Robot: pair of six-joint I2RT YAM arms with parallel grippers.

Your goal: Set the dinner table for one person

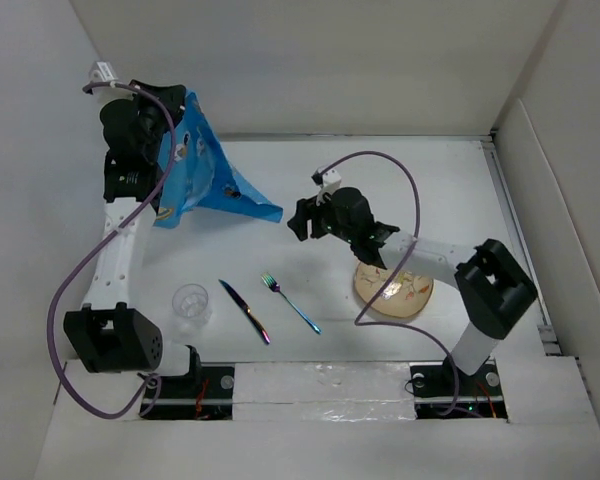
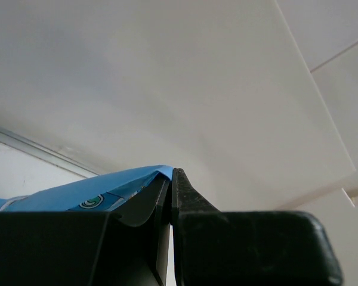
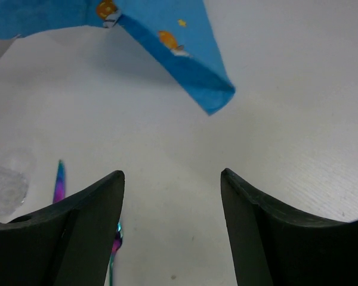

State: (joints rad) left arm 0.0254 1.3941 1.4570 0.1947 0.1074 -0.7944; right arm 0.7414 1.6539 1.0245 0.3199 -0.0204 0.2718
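The white dinner table (image 1: pixel 400 180) carries a clear glass (image 1: pixel 191 303), an iridescent knife (image 1: pixel 245 311), an iridescent fork (image 1: pixel 290 302) and a tan plate (image 1: pixel 394 290). My left gripper (image 1: pixel 170 125) is shut on a corner of the blue astronaut placemat (image 1: pixel 205 170) and holds it lifted at the far left; the pinched edge shows in the left wrist view (image 2: pixel 125 182). My right gripper (image 1: pixel 302 220) is open and empty above the table, just right of the placemat's low corner (image 3: pixel 218 95).
White wall panels (image 1: pixel 310 60) border the table on three sides. The right arm's body lies over the plate's far edge. The knife tip (image 3: pixel 59 179) and glass (image 3: pixel 3 185) show at the left of the right wrist view.
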